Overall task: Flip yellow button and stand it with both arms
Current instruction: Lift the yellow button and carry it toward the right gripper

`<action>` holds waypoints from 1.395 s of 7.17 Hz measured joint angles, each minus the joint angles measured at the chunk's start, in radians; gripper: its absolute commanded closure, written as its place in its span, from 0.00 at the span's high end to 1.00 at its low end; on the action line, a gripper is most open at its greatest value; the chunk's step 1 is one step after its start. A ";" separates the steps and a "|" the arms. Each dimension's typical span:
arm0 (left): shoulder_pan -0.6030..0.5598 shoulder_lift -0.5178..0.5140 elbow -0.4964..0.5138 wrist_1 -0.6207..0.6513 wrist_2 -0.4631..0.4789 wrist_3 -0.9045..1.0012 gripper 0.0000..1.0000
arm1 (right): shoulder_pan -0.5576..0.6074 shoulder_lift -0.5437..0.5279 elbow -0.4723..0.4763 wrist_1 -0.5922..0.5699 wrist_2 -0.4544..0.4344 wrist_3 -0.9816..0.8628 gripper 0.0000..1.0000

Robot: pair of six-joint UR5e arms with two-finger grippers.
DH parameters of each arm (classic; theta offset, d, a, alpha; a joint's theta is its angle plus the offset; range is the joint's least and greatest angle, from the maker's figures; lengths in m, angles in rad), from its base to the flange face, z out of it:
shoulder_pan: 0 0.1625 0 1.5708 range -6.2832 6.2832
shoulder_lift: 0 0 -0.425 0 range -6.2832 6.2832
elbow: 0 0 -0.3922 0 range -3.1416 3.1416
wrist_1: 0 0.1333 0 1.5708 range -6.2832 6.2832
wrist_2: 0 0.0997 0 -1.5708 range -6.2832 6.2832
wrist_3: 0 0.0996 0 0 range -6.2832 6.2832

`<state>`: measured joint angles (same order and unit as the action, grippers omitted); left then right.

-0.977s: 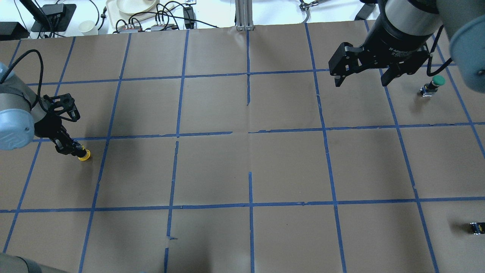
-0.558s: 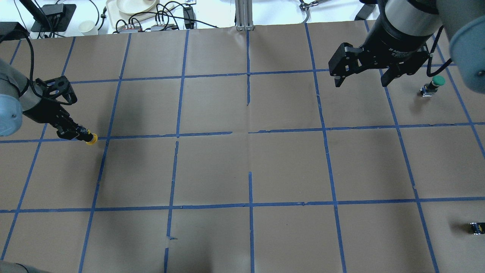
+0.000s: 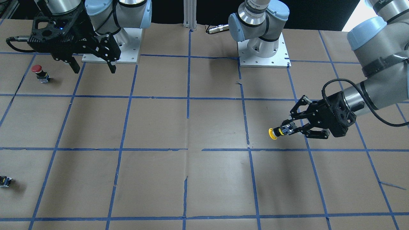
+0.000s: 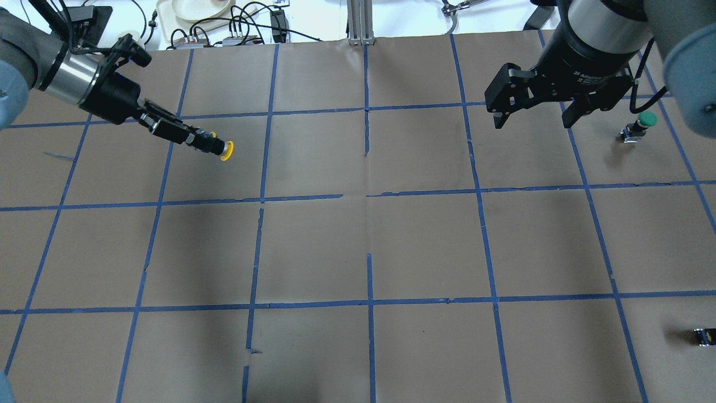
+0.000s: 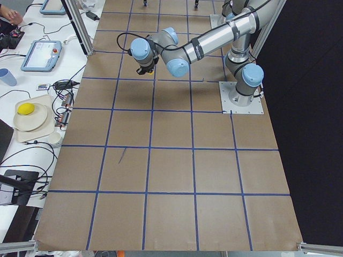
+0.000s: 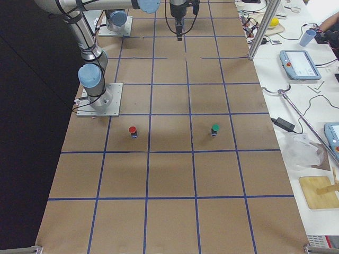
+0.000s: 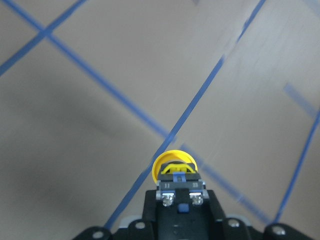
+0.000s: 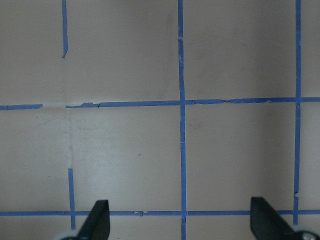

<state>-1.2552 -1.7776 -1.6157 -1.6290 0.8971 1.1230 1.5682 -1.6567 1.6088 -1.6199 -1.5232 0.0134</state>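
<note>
My left gripper (image 4: 204,143) is shut on the yellow button (image 4: 226,150) and holds it in the air above the table's left half. The button slants steeply down, with its yellow cap pointing toward the table's middle. In the front-facing view the button (image 3: 272,134) sticks out of the left gripper (image 3: 289,127). The left wrist view shows the contact block between the fingers and the yellow button's cap (image 7: 174,165) beyond it. My right gripper (image 4: 534,119) is open and empty, hovering at the far right; it also shows in the front-facing view (image 3: 94,68) and the right wrist view (image 8: 181,222).
A green-capped button (image 4: 643,123) stands to the right of the right gripper. A red-capped button (image 3: 38,72) stands near it in the front-facing view. A small black switch piece (image 4: 703,336) lies at the right edge. Brown paper with a blue tape grid (image 4: 369,252) covers the table.
My left arm has lifted the yellow button off the table and carried it toward the far side and the middle. The right arm has not moved.
</note>
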 measured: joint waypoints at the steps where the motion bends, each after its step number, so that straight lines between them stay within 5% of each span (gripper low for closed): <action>1: -0.054 0.029 0.003 -0.033 -0.145 -0.151 0.02 | 0.000 0.000 -0.001 0.000 0.000 -0.001 1.00; 6: -0.218 0.146 -0.055 -0.047 -0.728 -0.611 0.02 | -0.005 0.005 -0.006 -0.002 0.000 -0.003 1.00; 10: -0.260 0.160 -0.147 -0.041 -0.877 -0.677 0.02 | -0.082 0.013 -0.043 0.009 0.029 -0.006 1.00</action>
<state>-1.5153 -1.6181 -1.7622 -1.6705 0.0196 0.4457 1.4863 -1.6438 1.5658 -1.6105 -1.4946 0.0077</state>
